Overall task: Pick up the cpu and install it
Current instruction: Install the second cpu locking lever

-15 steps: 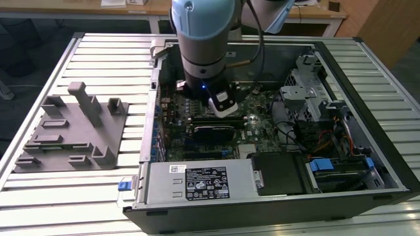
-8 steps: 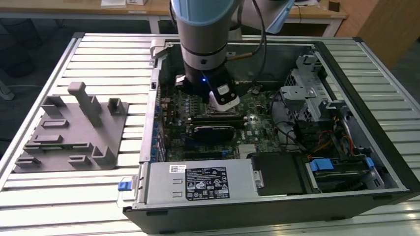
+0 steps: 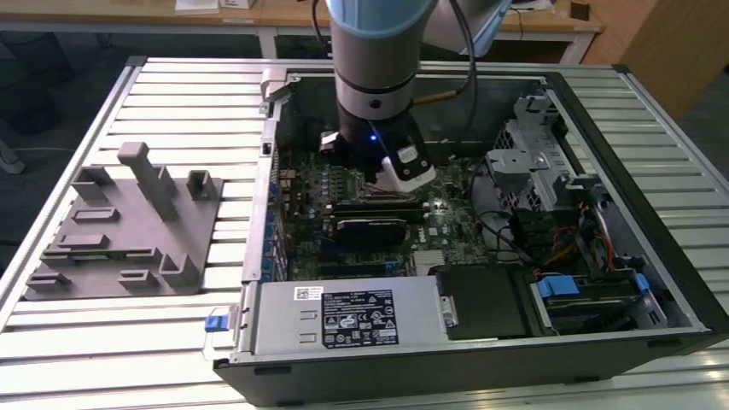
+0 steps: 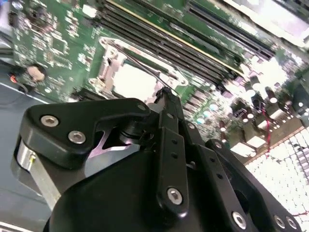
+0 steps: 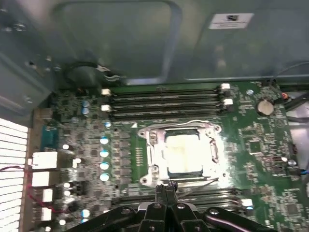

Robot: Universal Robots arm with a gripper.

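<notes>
In the exterior view, the arm reaches down into an open black desktop computer case (image 3: 592,196) lying on its side on a slatted pale metal counter (image 3: 171,85), and the black gripper (image 3: 376,175) hangs just above the green motherboard (image 3: 341,184) near the case's middle. A grey plastic tray with upright posts (image 3: 119,226) lies on the counter towards the exterior view's left edge, well apart from the case. In the second wrist view, the gripper's black fingers (image 4: 166,104) stand pressed together with nothing between them, their tips just beside the metal socket frame (image 4: 108,60). The small flat square cpu with a pale silvery top (image 4: 133,79) lies seated in that frame. In the first wrist view, the cpu (image 5: 182,152) sits flat inside the socket frame (image 5: 153,145) on the motherboard (image 5: 251,135), between rows of dark memory slots (image 5: 164,99), and the closed fingers (image 5: 165,191) point at the frame's near edge.
</notes>
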